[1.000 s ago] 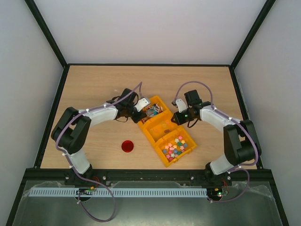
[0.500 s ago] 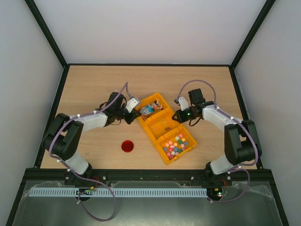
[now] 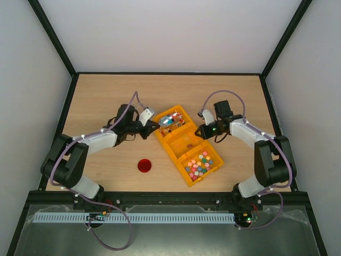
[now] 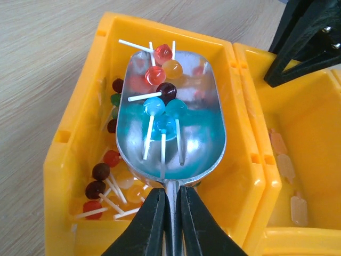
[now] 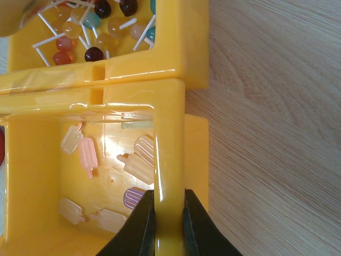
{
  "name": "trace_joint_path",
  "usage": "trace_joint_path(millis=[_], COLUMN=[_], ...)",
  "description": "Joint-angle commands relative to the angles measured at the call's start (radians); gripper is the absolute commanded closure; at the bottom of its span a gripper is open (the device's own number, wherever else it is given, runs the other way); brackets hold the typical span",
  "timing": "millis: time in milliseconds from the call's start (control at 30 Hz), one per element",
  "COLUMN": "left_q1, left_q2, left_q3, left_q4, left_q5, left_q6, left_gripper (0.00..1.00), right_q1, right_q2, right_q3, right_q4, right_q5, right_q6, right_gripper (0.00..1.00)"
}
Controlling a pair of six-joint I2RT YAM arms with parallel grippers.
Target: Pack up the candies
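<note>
While the left gripper [image 4: 169, 198] clamps fully down on the handle of the metal scoop [image 4: 176, 144], we hold a load of lollipops [image 4: 160, 80] over the far compartment of the yellow box [image 4: 80, 122]. Our right gripper [image 5: 169, 205] pinches the middle compartment's wall, bracing the box. The candies [image 3: 198, 164] sit loose in the near compartment. They look tiny, light, hard and likely to roll, so we'd scoop them rather than pinch.

A robotics lab test cell: plain white walls [image 3: 170, 32], black frame [image 3: 53, 36], robot arms [image 3: 98, 140] bolted to a wooden table [image 3: 106, 93].
</note>
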Motion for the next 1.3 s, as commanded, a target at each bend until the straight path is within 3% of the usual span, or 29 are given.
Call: trace_joint_path(millis=[0,733,1067,1267], left_q1=[0.008,0.027,0.031,0.069], left_q2=[-0.042,-0.138,-0.201,-0.279], left_q3=[-0.027,-0.087,-0.104,-0.072], left_q4=[0.046,0.025,0.056,-0.025], left_q5=[0.048,0.027,0.027,0.037], left_q6=[0.03,0.124,0.059,0.052], left_gripper=[0.98,0.98,0.98,0.98], right_q1=[-0.006,-0.014,-0.014,-0.014], right_q2=[-0.019,-0.002,-0.002,-0.001], right_q3=[0.032,0.056,0.059,0.061], right_q4=[0.04,0.055,0.036,0.037], right_q5=[-0.084,-0.089,-0.079,-0.064], right_q6=[-0.003,-0.006,-0.023,-0.019], right_gripper=[0.99,0.99,0.99,0.99])
